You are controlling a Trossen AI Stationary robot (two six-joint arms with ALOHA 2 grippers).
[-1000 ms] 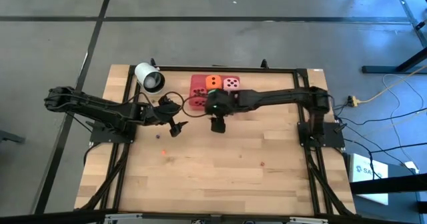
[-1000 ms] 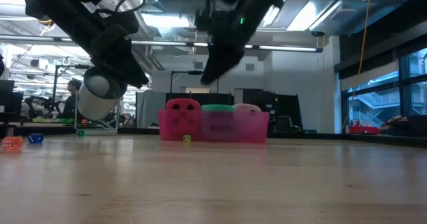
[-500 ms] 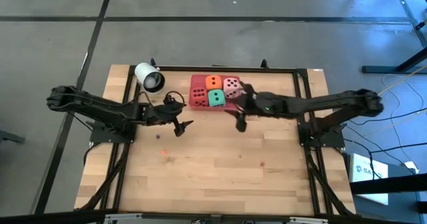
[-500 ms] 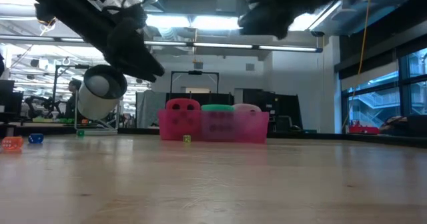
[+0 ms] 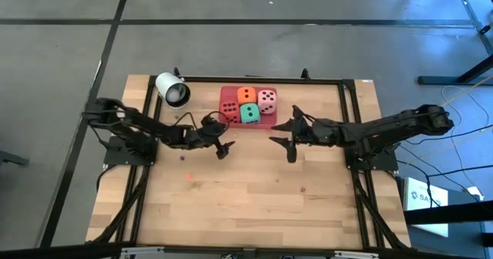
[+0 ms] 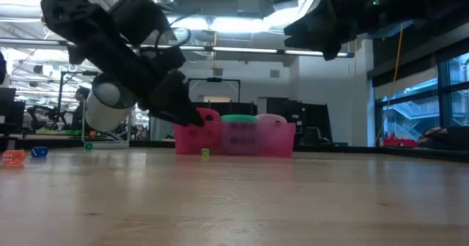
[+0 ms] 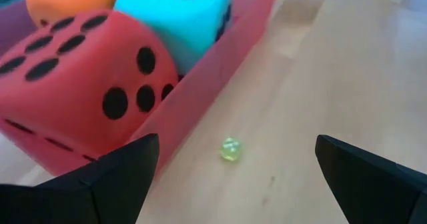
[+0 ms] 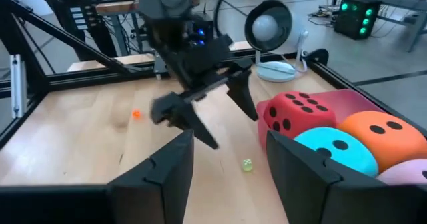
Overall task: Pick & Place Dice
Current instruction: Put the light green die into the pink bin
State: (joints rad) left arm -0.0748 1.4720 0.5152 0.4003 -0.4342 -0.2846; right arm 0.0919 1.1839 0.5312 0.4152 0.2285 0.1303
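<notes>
Your four soft pip-marked dice (image 5: 248,105) sit in the pink rectangular tray (image 5: 223,122); left gripper (image 5: 223,147) jaws wide, right gripper (image 5: 283,141) jaws parted, both empty.

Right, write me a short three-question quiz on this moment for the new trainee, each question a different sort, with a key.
1. True or false: all four dice lie in the pink tray.
2. Multiple choice: the tiny yellow-green die lies A) inside the tray, B) on the table beside the tray, C) between the right gripper's fingers.
3. Fill in: the left gripper is ____ and holds nothing.

Key
1. True: red die, orange die, green die and light pink die are all in it.
2. B.
3. Open. The right gripper is also empty.
</notes>
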